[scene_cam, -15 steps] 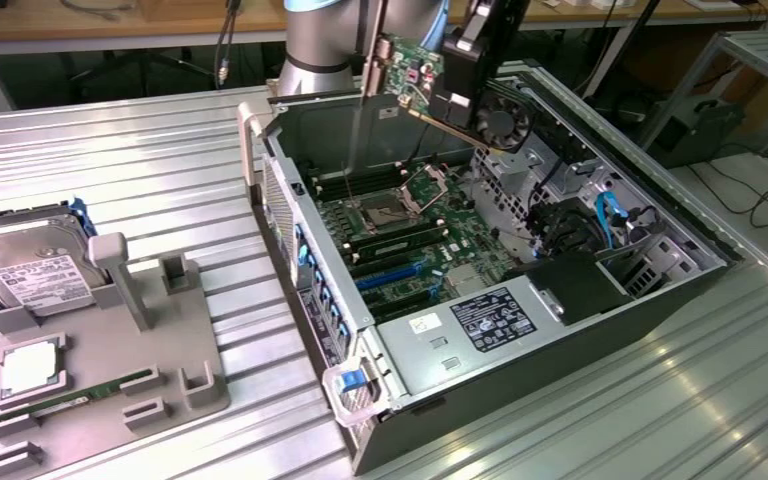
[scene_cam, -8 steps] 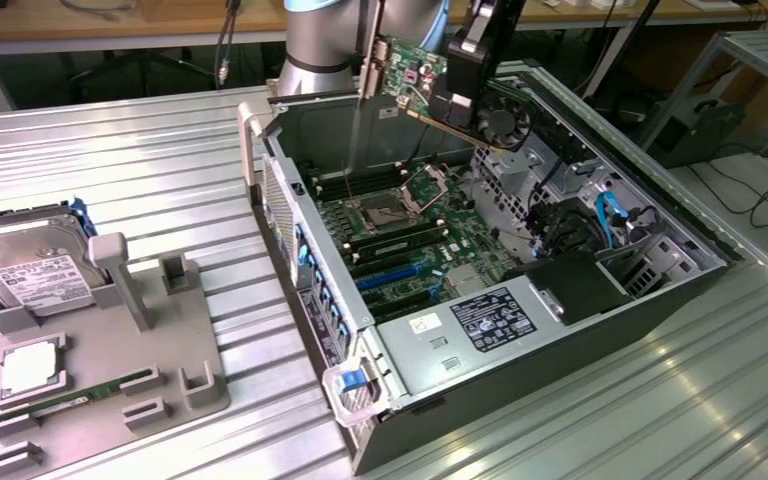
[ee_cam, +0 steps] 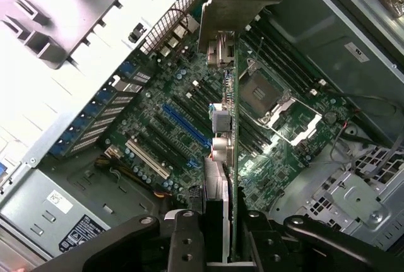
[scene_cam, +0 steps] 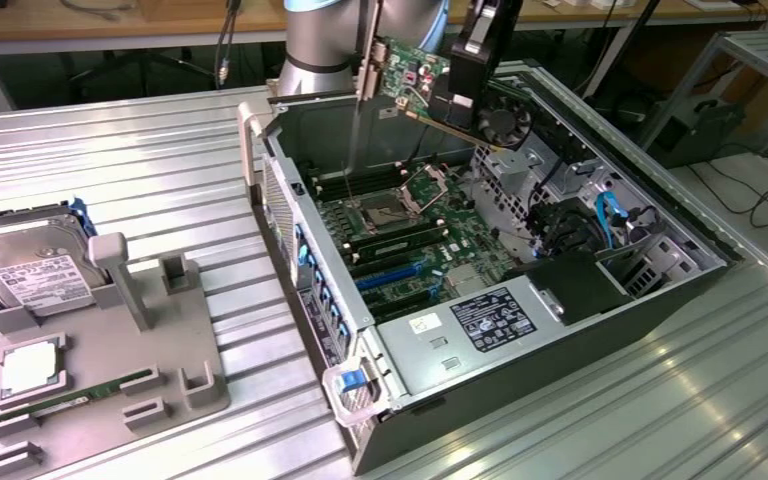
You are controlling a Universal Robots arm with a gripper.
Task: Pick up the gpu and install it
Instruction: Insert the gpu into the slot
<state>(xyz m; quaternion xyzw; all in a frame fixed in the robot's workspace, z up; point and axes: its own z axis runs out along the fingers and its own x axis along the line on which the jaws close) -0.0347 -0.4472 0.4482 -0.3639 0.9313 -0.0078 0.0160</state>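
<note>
The gpu (scene_cam: 418, 80) hangs above the open computer case (scene_cam: 651, 290), tilted, its green component face and silver end bracket toward the exterior view's left and a round black fan at its lower corner. My gripper (scene_cam: 464, 95) is shut on its upper edge. In the wrist view the gpu (ee_cam: 230, 127) shows edge-on between my fingers (ee_cam: 183, 240), bracket at the top of the picture, with my gripper (ee_cam: 221, 237) clamped on it. It is held clear above the motherboard (ee_cam: 158, 114), over the blue expansion slot (ee_cam: 186, 127) and beside the CPU socket (ee_cam: 262, 92).
On the exterior view's left a grey fixture (scene_cam: 131, 400) holds a hard drive (scene_cam: 24, 265), a square chip (scene_cam: 31, 365) and a green memory stick (scene_cam: 77, 395). The case walls, drive cage (scene_cam: 584, 200) and cables surround the motherboard (scene_cam: 411, 230). The ribbed metal table (scene_cam: 131, 160) runs around everything.
</note>
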